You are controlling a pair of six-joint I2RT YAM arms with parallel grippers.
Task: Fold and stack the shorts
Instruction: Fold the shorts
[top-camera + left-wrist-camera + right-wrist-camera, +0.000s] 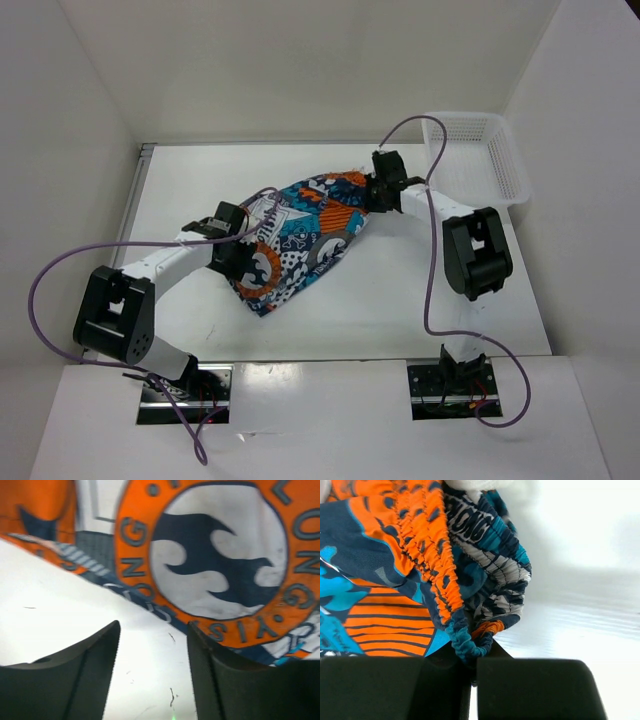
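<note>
our right pincer (472,662) is clamped on the shorts (305,235), biting the gathered elastic waistband (427,555) at one corner. it seems to hold that end a little off the worktop (400,310), though the wrist view is too close for us to be sure. the shorts lie bunched near the middle of the worktop, slanting from the far right, where the waistband is held, to the near left, where the end with the big orange ring print rests flat. our left pincer (154,630) stands open at that lower edge, its fingers spread over bare worktop with one beside the hem; it grips nothing.

we read this as the early part of the fold: the cloth is gathered, not yet spread or doubled over. next, we think, the left pincer must close on the hem so both arms can draw the fabric taut and flat. both arms reach forward and inward, wrists tipped down toward the cloth. a white basket (510,165) sits at the far right corner, apart from the shorts.
</note>
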